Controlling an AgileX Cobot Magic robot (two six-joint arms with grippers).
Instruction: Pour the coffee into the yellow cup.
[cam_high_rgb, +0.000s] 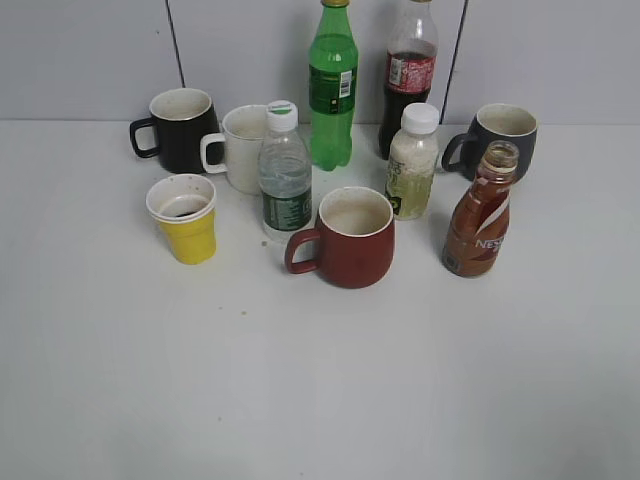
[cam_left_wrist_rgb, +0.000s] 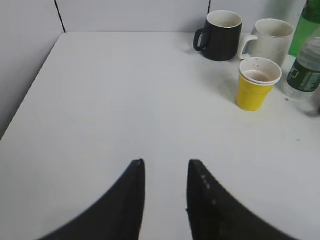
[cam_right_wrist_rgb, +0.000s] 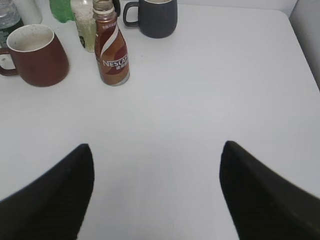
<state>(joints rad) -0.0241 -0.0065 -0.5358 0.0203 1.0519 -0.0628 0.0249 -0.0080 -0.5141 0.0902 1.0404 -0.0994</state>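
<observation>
While both end effectors hang released, we log: coffee bottle (cam_high_rgb: 480, 212) ungrasped; yellow cup (cam_high_rgb: 185, 220) waiting; next, right end effector (cam_right_wrist_rgb: 155, 190) grips bottle.

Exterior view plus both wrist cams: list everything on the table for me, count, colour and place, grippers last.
yellow cup: 1, yellow with white rim, front left, dark residue inside
coffee bottle: 1, brown Nescafe, cap off, front right
red mug: 1, dark red, centre front, handle to the left
black mug: 1, black, back left
white mug: 1, off-white, right of the black mug
water bottle: 1, clear, white cap, in front of the white mug
green bottle: 1, green, back centre
cola bottle: 1, dark drink, red label, back
pale drink bottle: 1, white cap, left of the coffee bottle
grey mug: 1, dark grey, back right
table: 1, white
left gripper: 1, black, open, empty
right gripper: 1, black, open wide, empty
</observation>
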